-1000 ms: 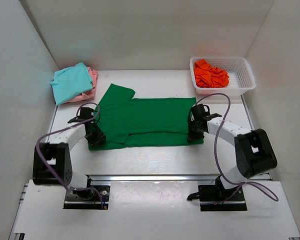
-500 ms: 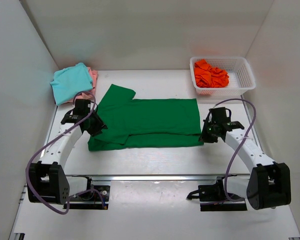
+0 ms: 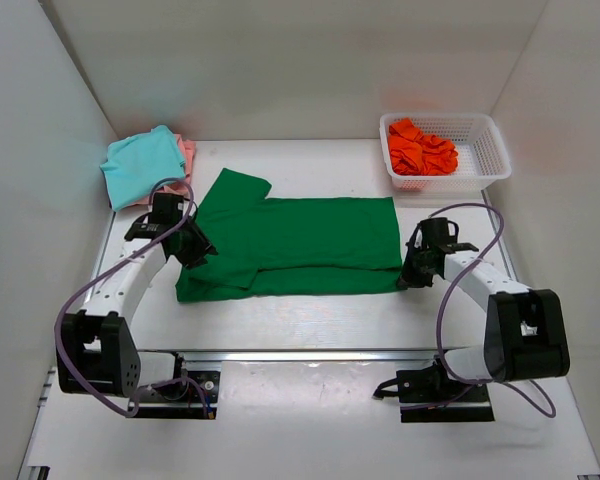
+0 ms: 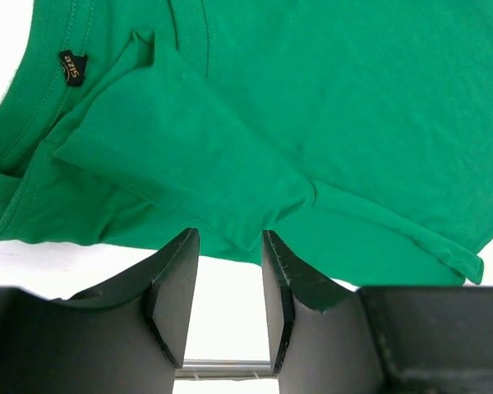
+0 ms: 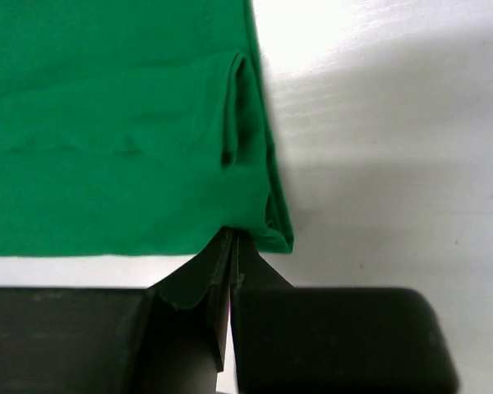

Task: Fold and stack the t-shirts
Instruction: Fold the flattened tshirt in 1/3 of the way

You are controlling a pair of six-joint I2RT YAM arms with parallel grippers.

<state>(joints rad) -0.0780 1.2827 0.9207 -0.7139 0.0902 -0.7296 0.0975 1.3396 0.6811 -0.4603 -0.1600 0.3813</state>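
**A:** The right end effector (image 5: 232,238), how does it stand?

**B:** Closed, its fingers pressed flat together. The tips meet the near right corner of the green t-shirt (image 3: 300,240) at the hem. I cannot tell if any cloth is caught between them.

**A:** And the left end effector (image 4: 230,242)?

**B:** Partly open, gripping nothing. Its fingers (image 4: 174,287) stand either side of a gap, right at the near edge of a folded sleeve flap (the black neck label (image 4: 71,66) shows just beyond).

**A:** Where does the shirt lie?

**B:** Spread across the middle of the surface (image 3: 310,320), folded lengthwise, one sleeve pointing to the far left.

**A:** The others?

**B:** The teal t-shirt (image 3: 140,165) lies on the pink t-shirt (image 3: 185,158) in the far left corner. The orange t-shirt (image 3: 420,148) is crumpled in the basket (image 3: 488,150) at the far right.
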